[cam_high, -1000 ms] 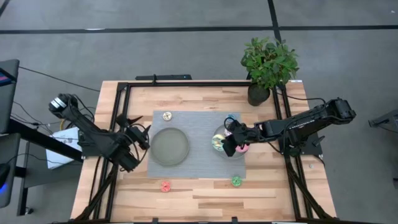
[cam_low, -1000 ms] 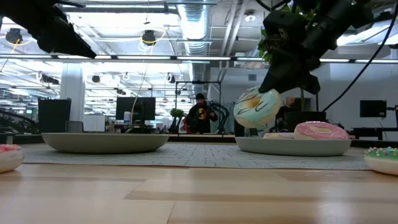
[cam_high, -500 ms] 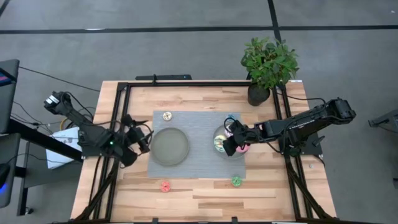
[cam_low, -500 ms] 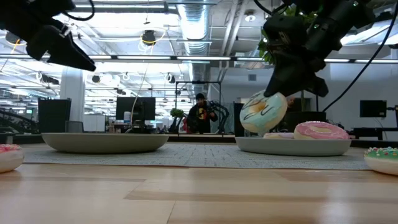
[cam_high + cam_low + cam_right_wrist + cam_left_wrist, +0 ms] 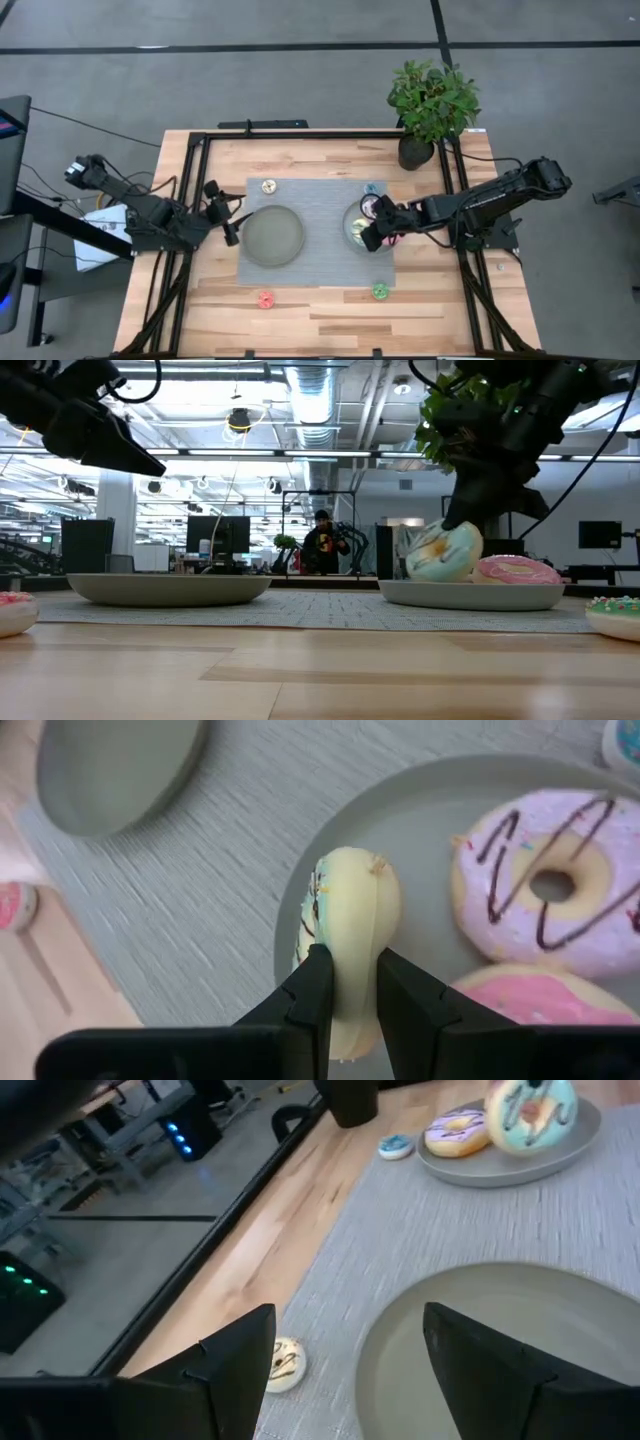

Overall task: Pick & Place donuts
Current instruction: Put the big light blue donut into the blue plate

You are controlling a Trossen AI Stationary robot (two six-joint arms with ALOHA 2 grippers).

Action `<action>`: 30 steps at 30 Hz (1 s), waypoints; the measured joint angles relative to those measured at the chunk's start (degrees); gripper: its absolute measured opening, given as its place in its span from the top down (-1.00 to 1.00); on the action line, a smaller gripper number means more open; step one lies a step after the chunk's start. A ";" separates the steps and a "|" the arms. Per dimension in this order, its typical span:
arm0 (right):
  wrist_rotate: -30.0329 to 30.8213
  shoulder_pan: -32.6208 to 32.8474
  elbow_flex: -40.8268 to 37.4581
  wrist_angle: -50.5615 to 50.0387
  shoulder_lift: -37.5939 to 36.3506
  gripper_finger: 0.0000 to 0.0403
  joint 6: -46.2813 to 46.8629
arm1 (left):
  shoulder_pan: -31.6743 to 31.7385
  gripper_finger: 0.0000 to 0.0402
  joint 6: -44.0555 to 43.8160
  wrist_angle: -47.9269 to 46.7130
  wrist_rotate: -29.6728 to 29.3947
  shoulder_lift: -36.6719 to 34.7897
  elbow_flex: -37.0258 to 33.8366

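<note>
I have the right pincer [image 5: 346, 982] clamped across the rim of the large mint-green iced toy ring donut [image 5: 348, 935], so the ring stands on edge instead of lying flat. That edge-on grip explains why the low view shows the donut tilted, its lower edge at or just above the right-hand grey round plate [image 5: 352, 238]; I cannot tell whether it actually touches. On the same plate, close beside it, lie the lilac-iced sprinkled donut with dark drizzle [image 5: 546, 883] and the pink-iced donut [image 5: 560, 1006], both flat. I judge the mint one is being set down next to them, so it should be released only once it can tip clear of its neighbours.

My left pincer [image 5: 345, 1355] has its fingers spread with nothing between them, held above the near rim of the bare left-hand grey round plate [image 5: 272, 234], which sits on the grey woven mat [image 5: 318, 272]. It looks staged for the small tan donut [image 5: 284, 1363] just inside the mat's edge.

The small blue donut [image 5: 371, 188] lies near the right plate; the small red donut [image 5: 265, 298] and small green donut [image 5: 380, 291] lie on the counter off the mat's opposite edge, not yet collected.
</note>
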 joint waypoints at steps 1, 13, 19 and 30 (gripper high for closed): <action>0.40 -0.09 0.00 0.49 0.10 0.69 0.00 | 0.41 -0.23 0.48 0.02 0.86 -0.50 -0.14; 0.43 -0.09 -1.75 5.29 3.35 0.69 0.04 | 2.26 -0.23 0.81 1.17 4.41 -1.31 -2.29; 0.43 -0.09 -1.45 6.23 4.88 0.69 -0.46 | 2.26 -0.23 0.82 2.41 5.05 -1.31 -2.27; 0.30 0.39 -1.53 5.60 4.75 0.69 -1.05 | 2.28 -0.23 0.89 2.91 5.10 -1.29 -2.27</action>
